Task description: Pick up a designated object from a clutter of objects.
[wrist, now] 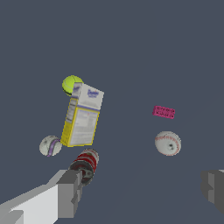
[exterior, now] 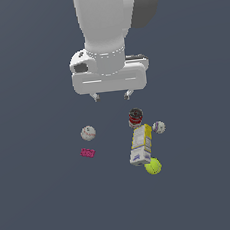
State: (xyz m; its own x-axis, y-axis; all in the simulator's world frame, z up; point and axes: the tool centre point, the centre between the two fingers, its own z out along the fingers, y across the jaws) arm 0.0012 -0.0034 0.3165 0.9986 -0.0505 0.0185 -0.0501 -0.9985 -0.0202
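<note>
The designated small white-grey ball with dark purplish marks lies just to the exterior view's right of the yellow-white carton; it also shows in the wrist view. My gripper hangs open and empty well above the floor, up and to the exterior view's left of the ball. Both fingers show in the wrist view, wide apart with nothing between them. The red-black can stands at the carton's far end, close to the ball.
The white baseball with reddish seams and the magenta flat brick lie at the exterior view's left. The yellow-green tennis ball touches the carton's near end. All rest on a dark grey floor.
</note>
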